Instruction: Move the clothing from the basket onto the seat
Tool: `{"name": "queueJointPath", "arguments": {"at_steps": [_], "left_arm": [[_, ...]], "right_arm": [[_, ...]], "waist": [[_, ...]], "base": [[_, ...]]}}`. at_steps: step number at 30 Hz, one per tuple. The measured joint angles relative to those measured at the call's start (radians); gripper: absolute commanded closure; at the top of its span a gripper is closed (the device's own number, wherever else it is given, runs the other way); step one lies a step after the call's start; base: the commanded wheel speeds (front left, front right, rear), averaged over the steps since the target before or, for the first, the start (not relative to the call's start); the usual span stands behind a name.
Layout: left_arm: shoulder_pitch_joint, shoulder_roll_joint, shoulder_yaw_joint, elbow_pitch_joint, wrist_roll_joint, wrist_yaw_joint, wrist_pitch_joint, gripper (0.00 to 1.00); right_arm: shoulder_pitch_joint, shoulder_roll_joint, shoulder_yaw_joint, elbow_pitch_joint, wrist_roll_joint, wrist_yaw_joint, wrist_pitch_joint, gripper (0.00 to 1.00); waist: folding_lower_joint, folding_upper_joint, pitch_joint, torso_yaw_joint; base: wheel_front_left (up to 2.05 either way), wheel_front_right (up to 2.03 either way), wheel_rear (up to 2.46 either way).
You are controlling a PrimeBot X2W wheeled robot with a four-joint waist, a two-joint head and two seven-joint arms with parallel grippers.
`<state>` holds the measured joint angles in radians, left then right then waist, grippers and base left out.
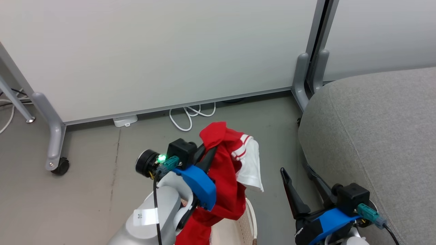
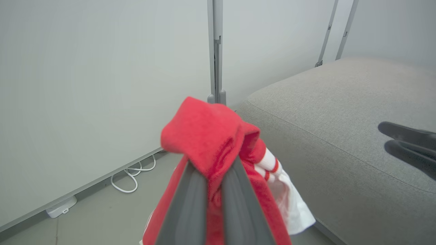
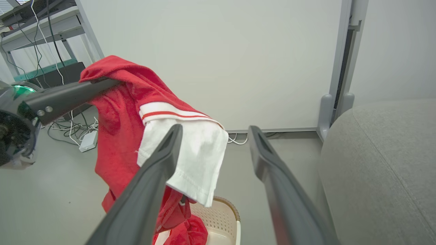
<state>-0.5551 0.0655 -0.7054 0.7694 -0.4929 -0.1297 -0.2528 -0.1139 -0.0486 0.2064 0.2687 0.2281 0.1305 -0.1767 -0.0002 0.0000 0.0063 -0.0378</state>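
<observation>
A red garment of the clothing with a white, stripe-trimmed sleeve hangs from my left gripper, which is shut on its top fold above the basket. In the left wrist view the fingers pinch the red cloth. The right wrist view shows the garment trailing down into the cream basket; red cloth lies inside, and I cannot tell if it is a separate piece. My right gripper stands open and empty between the basket and the grey seat, its fingers spread wide.
White partition panels stand behind, with a grey caster foot at left and a post beside the seat. A white cable and adapter lie on the floor by the panel. A shelf with cables is farther left.
</observation>
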Motion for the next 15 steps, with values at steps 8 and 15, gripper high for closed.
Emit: {"name": "queueJointPath", "arguments": {"at_steps": [8,15], "left_arm": [[-0.096,0.0,-0.127,-0.074,-0.044,0.0,0.031,1.0],[-0.152,-0.002,-0.203,-0.1,-0.08,0.0,0.041,1.0]], "right_arm": [[0.018,0.0,0.012,-0.021,0.0,0.0,0.017,0.0],[0.032,0.0,0.019,-0.032,-0.002,0.0,0.027,0.0]], "waist": [[0.0001,0.0,-0.024,0.024],[0.0001,0.0,-0.035,0.029]], "base": [[0.0,0.0,0.0],[0.0,0.0,0.0]]}}
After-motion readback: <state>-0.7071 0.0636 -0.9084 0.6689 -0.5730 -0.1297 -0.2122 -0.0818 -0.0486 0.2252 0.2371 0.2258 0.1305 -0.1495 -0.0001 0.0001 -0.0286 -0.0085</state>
